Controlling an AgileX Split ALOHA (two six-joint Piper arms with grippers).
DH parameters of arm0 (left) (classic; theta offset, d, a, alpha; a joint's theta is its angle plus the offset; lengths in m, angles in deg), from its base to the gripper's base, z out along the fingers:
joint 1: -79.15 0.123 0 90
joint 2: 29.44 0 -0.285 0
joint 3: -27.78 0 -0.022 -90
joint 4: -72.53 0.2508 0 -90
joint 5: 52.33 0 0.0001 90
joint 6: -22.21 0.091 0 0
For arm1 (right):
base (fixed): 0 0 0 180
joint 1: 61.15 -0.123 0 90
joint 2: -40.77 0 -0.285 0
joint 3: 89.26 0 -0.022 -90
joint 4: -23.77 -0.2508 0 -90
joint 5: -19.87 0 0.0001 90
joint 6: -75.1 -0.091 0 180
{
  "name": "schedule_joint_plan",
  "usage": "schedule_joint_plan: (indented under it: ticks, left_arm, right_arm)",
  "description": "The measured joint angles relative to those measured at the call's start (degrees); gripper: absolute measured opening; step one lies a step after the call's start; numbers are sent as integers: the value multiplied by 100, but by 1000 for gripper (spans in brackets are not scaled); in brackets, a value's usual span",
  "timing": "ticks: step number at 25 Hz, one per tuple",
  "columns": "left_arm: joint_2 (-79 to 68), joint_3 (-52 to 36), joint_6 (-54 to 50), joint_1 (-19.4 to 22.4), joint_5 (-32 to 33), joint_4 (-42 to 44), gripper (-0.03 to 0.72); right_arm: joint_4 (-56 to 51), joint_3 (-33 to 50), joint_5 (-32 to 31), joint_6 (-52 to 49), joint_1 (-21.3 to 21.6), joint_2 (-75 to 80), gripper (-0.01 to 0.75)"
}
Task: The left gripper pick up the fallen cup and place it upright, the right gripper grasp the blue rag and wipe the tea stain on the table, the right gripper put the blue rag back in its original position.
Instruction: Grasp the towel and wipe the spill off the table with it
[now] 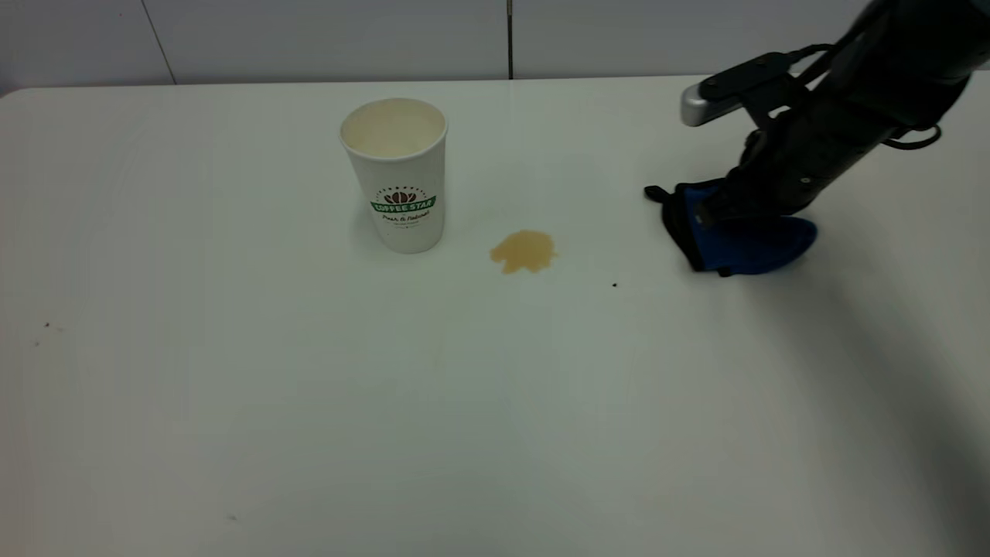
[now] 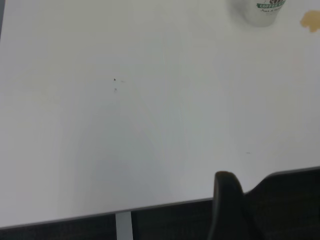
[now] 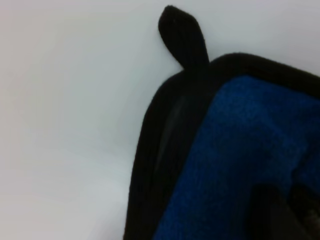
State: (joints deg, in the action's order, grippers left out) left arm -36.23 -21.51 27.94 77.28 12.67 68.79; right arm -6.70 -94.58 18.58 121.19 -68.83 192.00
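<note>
The cup (image 1: 398, 178) stands upright on the table (image 1: 309, 402), left of centre, logo facing the camera; its base also shows in the left wrist view (image 2: 262, 11). The tea stain (image 1: 524, 251) lies just right of the cup, a tan blotch; it also shows in the left wrist view (image 2: 311, 21). The blue rag (image 1: 754, 244) lies bunched at the right. My right gripper (image 1: 723, 209) reaches down into it and is shut on it. In the right wrist view the rag (image 3: 250, 150) takes up the lower right of the frame, with its black loop (image 3: 182, 35). My left gripper (image 2: 235, 210) hangs by the table's near edge, far from the cup.
A tiny black speck (image 1: 615, 285) lies between the stain and the rag. Small specks (image 1: 46, 326) mark the table's left side. A light wall runs behind the table's far edge (image 1: 495, 79).
</note>
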Motion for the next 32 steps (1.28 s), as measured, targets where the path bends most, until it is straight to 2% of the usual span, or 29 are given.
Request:
schedule_joint_plan:
  ticks: [8,15,25,32]
  left_arm:
    - [0,0,0,0,0,0,456]
    - [0,0,0,0,0,0,456]
    - [0,0,0,0,0,0,456]
    - [0,0,0,0,0,0,456]
  right_arm:
    - [0,-1239,-616,4,-963,516,47]
    - [0,-1642,-1201,4,-1442,666,47]
    - [43,-1738,-2717,340,-1565,632,47]
    - [840,-1755,-3919,281,-1493,586,47]
